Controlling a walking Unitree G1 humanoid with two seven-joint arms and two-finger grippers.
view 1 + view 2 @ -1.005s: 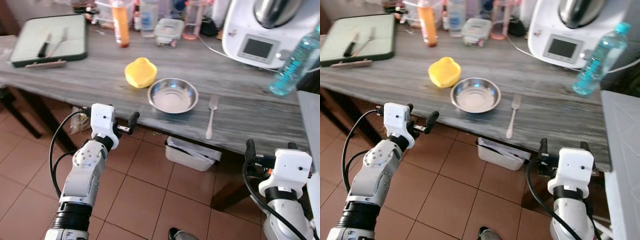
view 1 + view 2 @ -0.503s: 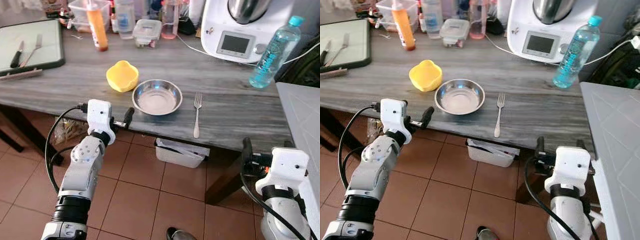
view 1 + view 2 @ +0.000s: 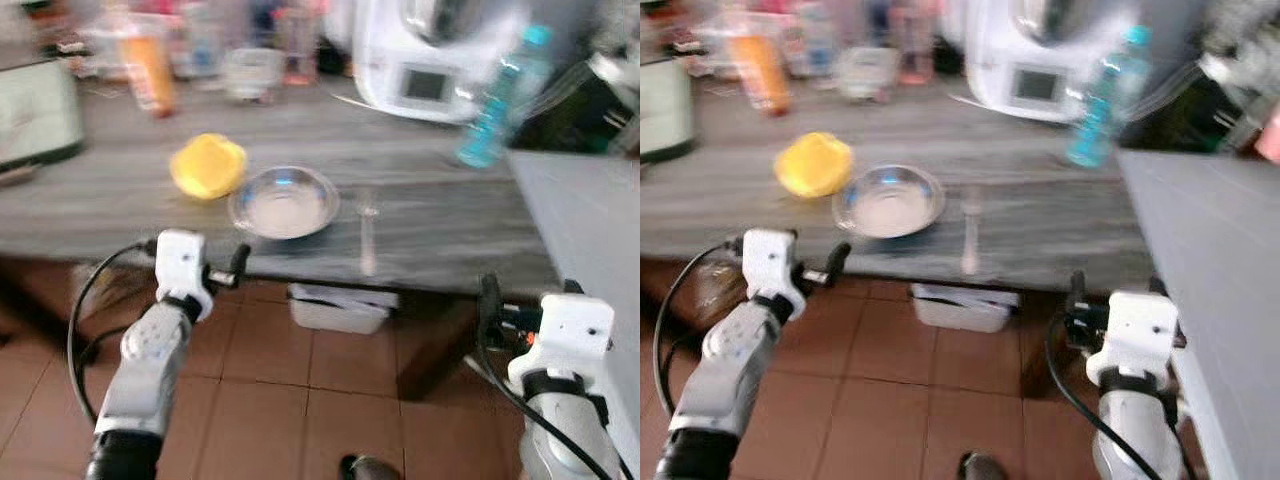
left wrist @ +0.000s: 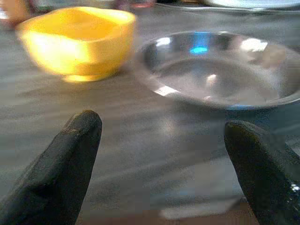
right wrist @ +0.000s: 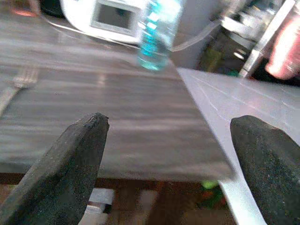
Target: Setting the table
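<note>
Two wide-open empty grippers, left and right, hover near the table edge; the light, stiff, slippery steel bowl is probably best pinched at its rim.

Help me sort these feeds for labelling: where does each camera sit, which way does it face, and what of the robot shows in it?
Left eye view: head, looking down at the table; both arms show.
Right eye view: same scene, shifted.
Left wrist view: along the left gripper, jaws apart, facing the yellow bowl and steel bowl.
Right wrist view: along the right gripper, jaws apart, facing the fork and water bottle.
Shared: bowls, fork and bottle appear in head views too.
</note>
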